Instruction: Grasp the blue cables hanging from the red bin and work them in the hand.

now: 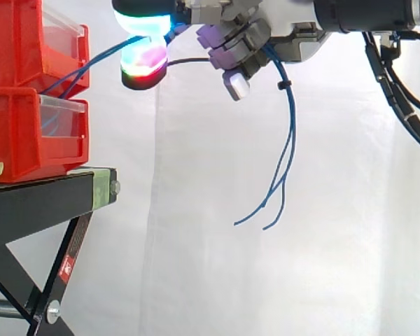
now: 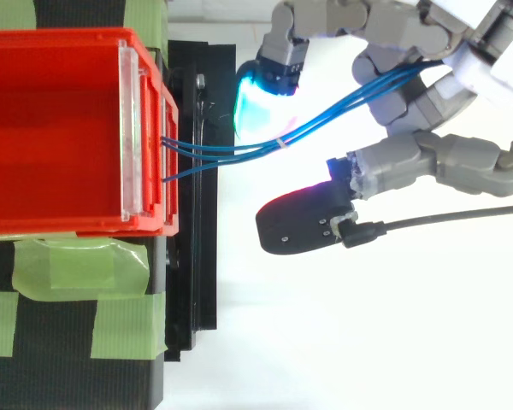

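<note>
Several thin blue cables [image 2: 239,151] leave the front of the lower red bin and run right and upward into my hand [image 2: 427,94]. In the side view they rise from the red bin [image 1: 14,42] to the hand [image 1: 266,24] near the top edge. Past the curled fingers, the blue cables [image 1: 288,133] hang in a long loose arc with their free ends dangling. The hand is shut on the cables, which pass between its curled fingers. One fingertip [image 1: 143,24] glows cyan and another [image 1: 145,66] glows red and green, both close to the bin front.
The lower red bin [image 1: 14,140] sits under a second one on a black stand [image 1: 49,192]. Green tape [image 2: 77,265] holds the bins to the stand. A small white tie [image 2: 280,141] binds the cables. A white curtain hangs behind.
</note>
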Robot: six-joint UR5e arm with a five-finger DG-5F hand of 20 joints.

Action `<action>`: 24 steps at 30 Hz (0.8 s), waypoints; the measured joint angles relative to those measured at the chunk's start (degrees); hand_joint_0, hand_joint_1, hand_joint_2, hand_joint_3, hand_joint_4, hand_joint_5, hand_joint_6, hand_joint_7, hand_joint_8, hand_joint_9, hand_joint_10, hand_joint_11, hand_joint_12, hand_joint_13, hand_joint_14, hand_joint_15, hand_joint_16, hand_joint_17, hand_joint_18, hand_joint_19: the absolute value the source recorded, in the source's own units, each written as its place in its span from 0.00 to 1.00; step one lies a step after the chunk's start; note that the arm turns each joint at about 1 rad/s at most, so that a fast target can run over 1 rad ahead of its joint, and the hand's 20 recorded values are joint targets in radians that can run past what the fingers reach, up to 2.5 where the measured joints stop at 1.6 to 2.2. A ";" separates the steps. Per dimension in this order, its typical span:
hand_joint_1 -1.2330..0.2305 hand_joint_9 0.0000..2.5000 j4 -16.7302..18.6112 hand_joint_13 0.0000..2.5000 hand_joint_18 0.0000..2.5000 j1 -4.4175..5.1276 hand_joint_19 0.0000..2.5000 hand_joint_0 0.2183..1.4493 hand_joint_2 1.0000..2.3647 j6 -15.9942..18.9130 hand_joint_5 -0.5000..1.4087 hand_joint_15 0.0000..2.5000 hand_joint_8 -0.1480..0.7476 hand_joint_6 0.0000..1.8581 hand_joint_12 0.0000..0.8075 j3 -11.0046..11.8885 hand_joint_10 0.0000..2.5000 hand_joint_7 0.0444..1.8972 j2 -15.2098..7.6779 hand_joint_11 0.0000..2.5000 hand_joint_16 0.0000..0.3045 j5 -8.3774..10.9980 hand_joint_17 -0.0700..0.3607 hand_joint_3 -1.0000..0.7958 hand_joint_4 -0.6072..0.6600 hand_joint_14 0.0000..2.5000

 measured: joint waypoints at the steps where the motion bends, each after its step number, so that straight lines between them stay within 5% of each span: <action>1: 0.39 0.71 0.12 0.81 1.00 -0.03 0.26 0.50 0.01 -0.12 0.42 0.79 0.76 0.11 0.88 0.00 1.00 0.68 0.00 1.00 0.78 0.12 0.58 0.08 0.76 1.00; 12: 0.38 0.71 0.45 0.81 1.00 0.04 0.26 0.55 0.01 -1.93 0.45 0.79 0.76 0.21 0.88 -0.01 1.00 0.67 0.00 1.00 0.78 3.80 0.58 0.14 0.74 1.00; 20: 0.38 0.71 0.52 0.81 1.00 0.12 0.26 0.60 0.01 -2.08 0.47 0.79 0.76 0.00 0.88 0.00 1.00 0.72 0.00 1.00 0.78 3.80 0.58 0.24 0.77 1.00; 24: 0.39 0.71 0.53 0.81 1.00 0.14 0.26 0.61 0.02 -2.05 0.45 0.79 0.76 0.00 0.88 0.01 1.00 0.68 0.00 1.00 0.78 3.77 0.58 0.36 0.77 1.00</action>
